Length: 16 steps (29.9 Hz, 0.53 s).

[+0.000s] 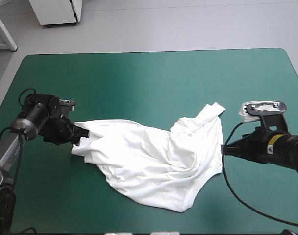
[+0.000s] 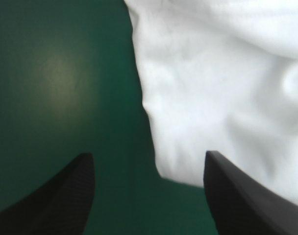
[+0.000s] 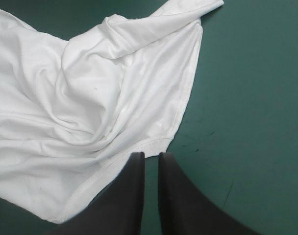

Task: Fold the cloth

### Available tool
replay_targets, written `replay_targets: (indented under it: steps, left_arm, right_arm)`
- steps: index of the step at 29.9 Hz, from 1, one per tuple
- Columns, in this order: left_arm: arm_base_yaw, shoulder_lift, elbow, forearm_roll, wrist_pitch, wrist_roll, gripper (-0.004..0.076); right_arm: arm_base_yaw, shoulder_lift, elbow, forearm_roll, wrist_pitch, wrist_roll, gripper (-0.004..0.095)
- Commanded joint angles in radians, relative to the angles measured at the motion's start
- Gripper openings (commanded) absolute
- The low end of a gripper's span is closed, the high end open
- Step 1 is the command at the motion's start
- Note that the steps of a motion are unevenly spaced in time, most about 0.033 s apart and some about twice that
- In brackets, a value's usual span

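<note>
Left arm (image 1: 9,142): enters from the left side, forearm slanting up and inward, held low.
Left wrist (image 1: 53,128): bent, aiming the gripper almost straight down.
Left gripper (image 1: 84,133): spread wide.
Left fingers (image 2: 56,196): black, well apart, tips pointing down.
Right arm (image 1: 286,152): enters from the right side, lying almost level, pointing left.
Right wrist (image 1: 254,147): in line with the forearm.
Right gripper (image 1: 223,150): all but closed, held well above the table.
Right fingers (image 3: 181,200): black, side by side, only a thin slit between them.
</note>
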Motion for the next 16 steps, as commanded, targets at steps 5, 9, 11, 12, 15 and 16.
replay_targets:
  steps: [5, 9, 11, 12, 15, 16]
  left_arm:
    - [0.004, 0.106, -0.156, 0.041, -0.056, 0.000, 0.0464]
    - [0.004, 0.172, -0.186, 0.044, -0.074, 0.000, 0.0454]
    - [0.004, 0.195, -0.192, 0.040, -0.091, 0.000, 0.0439]
    - [0.004, 0.203, -0.192, 0.038, -0.099, 0.000, 0.0430]
    - [0.004, 0.217, -0.192, 0.038, -0.124, 0.000, 0.0400]
    - [0.004, 0.220, -0.192, 0.035, -0.131, 0.000, 0.0388]
  right_arm:
    - [-0.006, 0.016, -0.029, -0.012, -0.069, -0.005, 0.0103]
    - [-0.006, 0.016, -0.029, -0.012, -0.076, -0.005, 0.0103]
    - [-0.006, 0.016, -0.029, -0.012, -0.076, -0.005, 0.0103]
    - [-0.006, 0.016, -0.029, -0.012, -0.076, -0.005, 0.0103]
    - [-0.006, 0.016, -0.029, -0.012, -0.076, -0.005, 0.0103]
    - [-0.006, 0.016, -0.029, -0.012, -0.076, -0.005, 0.0103]
